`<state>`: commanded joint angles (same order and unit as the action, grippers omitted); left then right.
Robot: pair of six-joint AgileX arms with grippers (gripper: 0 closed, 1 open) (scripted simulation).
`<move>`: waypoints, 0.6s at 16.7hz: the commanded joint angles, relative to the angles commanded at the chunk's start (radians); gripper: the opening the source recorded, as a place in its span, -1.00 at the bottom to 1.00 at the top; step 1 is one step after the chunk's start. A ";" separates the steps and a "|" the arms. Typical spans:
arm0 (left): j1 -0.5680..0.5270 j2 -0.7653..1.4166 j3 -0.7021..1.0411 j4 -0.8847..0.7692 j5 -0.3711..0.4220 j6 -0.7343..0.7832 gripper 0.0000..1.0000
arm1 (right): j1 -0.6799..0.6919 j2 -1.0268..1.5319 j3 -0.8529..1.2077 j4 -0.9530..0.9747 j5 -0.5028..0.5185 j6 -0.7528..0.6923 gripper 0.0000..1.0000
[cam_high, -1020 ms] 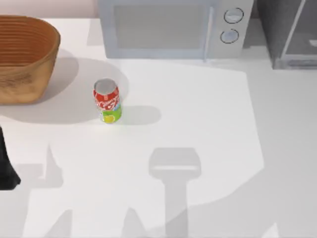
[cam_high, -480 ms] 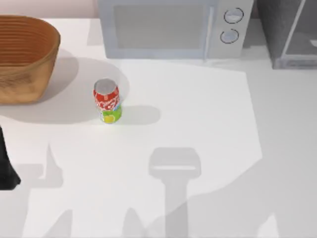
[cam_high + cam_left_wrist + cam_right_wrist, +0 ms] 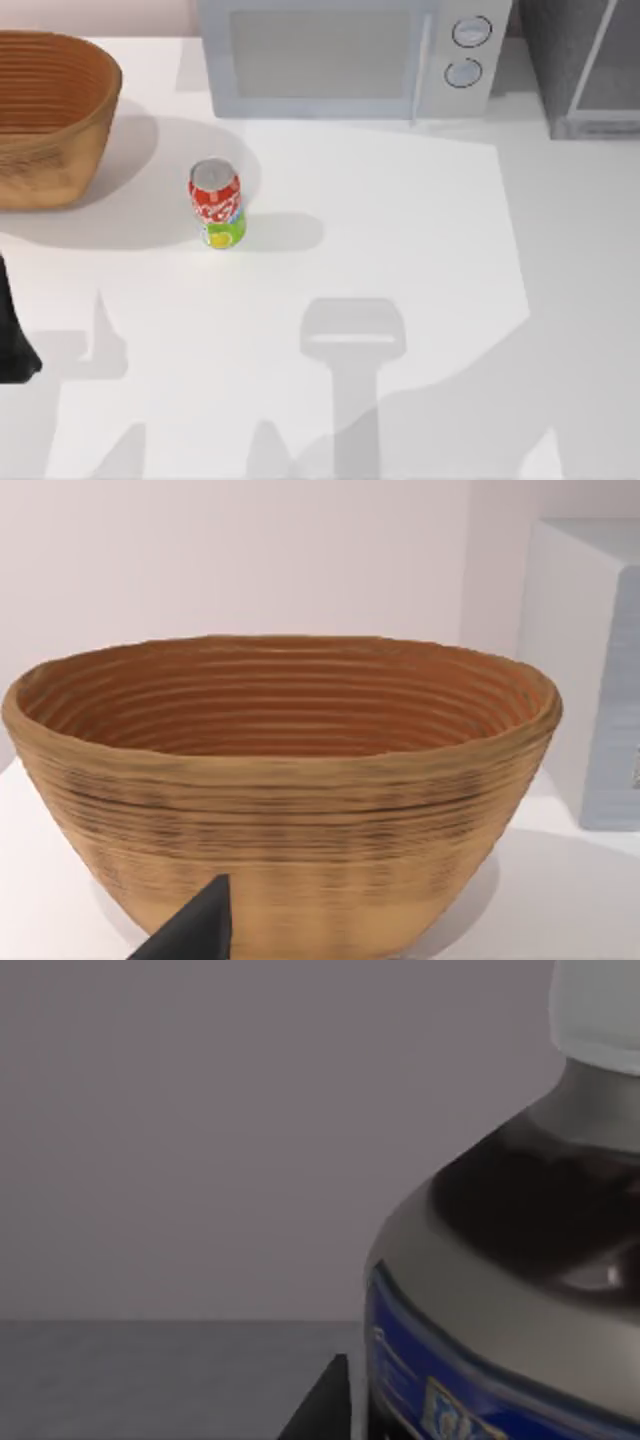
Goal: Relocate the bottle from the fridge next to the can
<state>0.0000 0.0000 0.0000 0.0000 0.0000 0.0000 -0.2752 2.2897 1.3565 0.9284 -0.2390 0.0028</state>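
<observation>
Table (image 3: 420,260) first: it's a plain white surface taking up nearly the whole top view, striped with soft grey shadows, including a blocky one near the middle. Behind it runs a pale pinkish wall (image 3: 100,15).

Next biggest is the microwave (image 3: 340,55) at the back centre, pale, with two round knobs stacked on its right side. Right beside it, in the back right corner, sits the grey fridge (image 3: 585,65) with its glassy door in a pale frame.

Over at the back left we've got a woven brown basket (image 3: 45,115), oval and ribbed inside. Our left wrist view looks straight at the basket (image 3: 290,780), with a corner of the microwave (image 3: 590,670) off to one side.

Our left arm (image 3: 12,335) is a dark shape at the table's left edge, well apart from everything. One dark fingertip (image 3: 195,930) pokes into its wrist view, but we can't tell if that gripper is open or closed.

The bottle (image 3: 520,1260) fills one side of our right wrist view, very close up: white cap, dark shoulder, blue label band, against a grey wall and floor. A dark fingertip (image 3: 325,1405) sits just beside it; can't tell if it's touching or if the right gripper is clamped.

Smallest is the can (image 3: 217,205), upright left of centre, near the basket, red over green-yellow with a silver top.
</observation>
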 joint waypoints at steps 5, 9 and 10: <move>0.000 0.000 0.000 0.000 0.000 0.000 1.00 | 0.000 0.000 0.000 0.000 0.000 0.000 -1.00; 0.000 0.000 0.000 0.000 0.000 0.000 1.00 | 0.000 0.000 0.000 0.000 0.000 0.000 -1.00; 0.000 0.000 0.000 0.000 0.000 0.000 1.00 | 0.000 0.000 0.000 0.000 0.000 0.000 -1.00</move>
<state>0.0000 0.0000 0.0000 0.0000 0.0000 0.0000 -0.2752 2.2897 1.3565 0.9284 -0.2390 0.0028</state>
